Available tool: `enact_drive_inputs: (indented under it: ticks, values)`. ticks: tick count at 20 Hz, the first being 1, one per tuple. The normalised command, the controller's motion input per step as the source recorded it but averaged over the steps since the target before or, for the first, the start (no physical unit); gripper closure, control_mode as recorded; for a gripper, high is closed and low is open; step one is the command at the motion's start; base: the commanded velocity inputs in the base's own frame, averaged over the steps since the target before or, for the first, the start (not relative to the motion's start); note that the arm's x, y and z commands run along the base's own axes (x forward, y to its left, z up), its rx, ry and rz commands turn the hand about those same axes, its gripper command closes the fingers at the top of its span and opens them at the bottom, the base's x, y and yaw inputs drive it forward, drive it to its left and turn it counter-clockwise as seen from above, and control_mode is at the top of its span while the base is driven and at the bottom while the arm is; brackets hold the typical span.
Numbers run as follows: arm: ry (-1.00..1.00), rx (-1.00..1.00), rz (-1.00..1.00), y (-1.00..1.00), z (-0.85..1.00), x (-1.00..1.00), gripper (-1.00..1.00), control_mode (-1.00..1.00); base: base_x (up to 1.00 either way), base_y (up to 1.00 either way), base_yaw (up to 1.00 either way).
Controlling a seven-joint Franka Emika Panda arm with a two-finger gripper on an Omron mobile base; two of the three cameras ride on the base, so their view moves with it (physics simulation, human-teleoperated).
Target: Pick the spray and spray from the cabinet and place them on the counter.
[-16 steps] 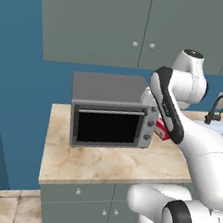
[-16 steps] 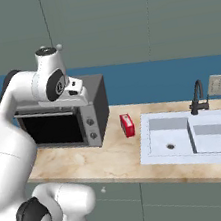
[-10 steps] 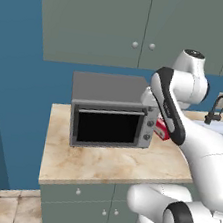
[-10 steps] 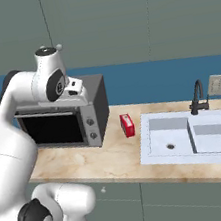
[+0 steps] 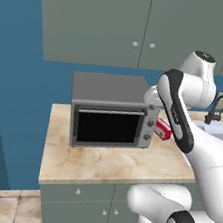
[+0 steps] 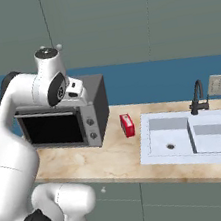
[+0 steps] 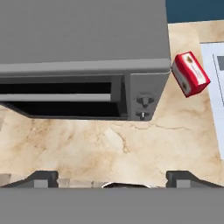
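Hovering gripper [image 7: 112, 179]: seen in the hand view above the countertop in front of the toaster oven, its two dark fingertips [image 7: 41, 177] set wide apart with nothing between them
Arm: white with dark joints, folded high over the counter; its upper joint stands near the oven's top right corner in the left base view
Counter [image 5: 110, 165]: beige marbled slab on grey-green base cupboards [image 5: 76, 210] with small pale knobs; bare stone lies under the hand
Toaster oven [image 5: 112, 111]: grey box with a dark glass door and two knobs [image 7: 143, 107] on its right panel, standing on the counter against the blue wall; from above the door seems ajar, though the angle makes that hard to judge
Red box [image 6: 127, 125]: small and flat, with a pale side face, on the counter between the oven and the sink, touching neither
Sink [image 6: 188, 139]: pale double basin set into the counter to the right of the box, with a dark curved tap [image 6: 197, 97] behind it
Wall socket [image 6: 216, 84]: pale plate on the blue wall just beside the tap
Cabinet [image 5: 141, 24]: grey-green wall unit above the oven, flat doors shut, two small round pale knobs [image 5: 143, 45] side by side at the lower edge
Spray bottles: hidden behind the closed doors, so their place cannot be told
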Motion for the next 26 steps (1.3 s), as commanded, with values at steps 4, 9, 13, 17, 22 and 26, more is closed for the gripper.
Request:
enact_drive_inputs:
  ticks: [4,9,13,17,22,26]
  values:
    - [-0.14,0.07,0.00,0.00,0.16,-0.11,-1.00,-1.00,0.00,0.00,0.00]
    - [-0.12,0.03,0.00,0.00,0.26,-0.07,-1.00,-1.00,0.00,0.00,0.00]
    - [-0.11,0.00,0.00,0.00,0.31,-0.03,-1.00,-1.00,0.00,0.00,0.00]
    - [-0.11,0.00,0.00,0.00,0.32,0.00,-1.00,-1.00,0.00,0.00,0.00]
    - [-0.15,0.00,0.01,0.00,0.30,0.00,-1.00,-1.00,0.00,0.00,0.00]
    - [-0.16,0.00,0.01,0.03,0.21,0.00,-1.00,-1.00,0.00,0.00,0.00]
